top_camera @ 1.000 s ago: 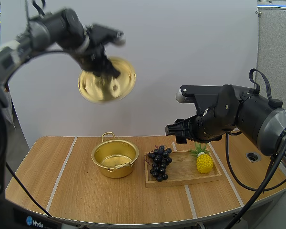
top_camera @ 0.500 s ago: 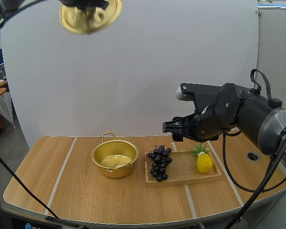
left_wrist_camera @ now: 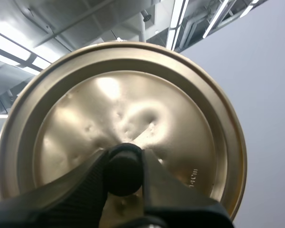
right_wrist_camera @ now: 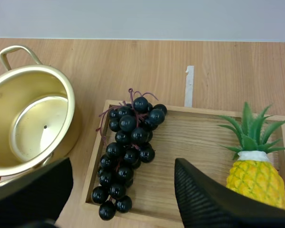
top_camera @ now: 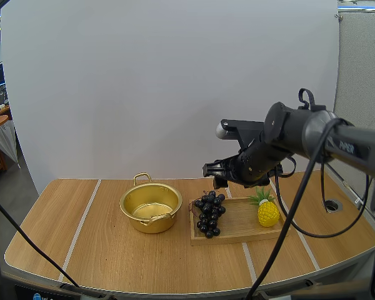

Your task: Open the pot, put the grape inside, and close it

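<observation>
An open gold pot [top_camera: 150, 207] stands on the table; in the right wrist view the pot [right_wrist_camera: 27, 118] is empty. A bunch of dark grapes [top_camera: 210, 213] lies at the left end of a wooden tray [top_camera: 240, 232]. My right gripper [top_camera: 214, 171] hovers above the grapes [right_wrist_camera: 126, 152], open, with its wide-apart fingers [right_wrist_camera: 204, 199] on either side of the bunch and clear of it. In the left wrist view my left gripper [left_wrist_camera: 124, 164] is shut on the black knob [left_wrist_camera: 124, 170] of the gold pot lid [left_wrist_camera: 133, 114], held high in the air.
A toy pineapple [top_camera: 267, 211] stands on the right part of the tray, the pineapple [right_wrist_camera: 256, 166] close to the right finger. A round hole [top_camera: 332, 204] is in the table's right side. Bare wood lies left of the pot.
My left arm has carried the lid up and out of the high view. My right gripper has moved left and forward to above the grapes.
</observation>
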`<state>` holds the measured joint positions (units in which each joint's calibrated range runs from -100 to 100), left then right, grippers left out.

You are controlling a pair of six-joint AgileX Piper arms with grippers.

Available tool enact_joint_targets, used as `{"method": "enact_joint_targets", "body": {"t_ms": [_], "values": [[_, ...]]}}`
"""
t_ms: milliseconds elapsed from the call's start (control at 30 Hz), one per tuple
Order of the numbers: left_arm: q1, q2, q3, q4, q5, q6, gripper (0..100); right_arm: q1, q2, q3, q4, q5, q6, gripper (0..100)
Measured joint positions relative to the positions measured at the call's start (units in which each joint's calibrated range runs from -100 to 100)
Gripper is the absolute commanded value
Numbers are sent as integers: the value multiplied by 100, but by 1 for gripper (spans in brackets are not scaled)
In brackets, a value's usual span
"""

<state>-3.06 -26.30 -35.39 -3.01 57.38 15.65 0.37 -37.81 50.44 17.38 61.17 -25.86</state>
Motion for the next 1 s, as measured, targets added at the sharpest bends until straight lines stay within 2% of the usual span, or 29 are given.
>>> {"method": "enact_joint_targets", "body": {"t_ms": [133, 400, 700, 1000], "values": [[0, 0, -6, 0, -503, 0, 0, 14, 415, -210, 296, -35, -210, 100], [0, 0, -6, 0, -625, 0, 0, 516, 1292, -213, 340, -311, -181, 100], [0, 0, -6, 0, -640, 0, 0, 541, 1850, -213, -17, -941, 114, 100], [0, 0, -6, 0, -640, 0, 0, 541, 2246, -610, -165, -960, 516, 100]]}}
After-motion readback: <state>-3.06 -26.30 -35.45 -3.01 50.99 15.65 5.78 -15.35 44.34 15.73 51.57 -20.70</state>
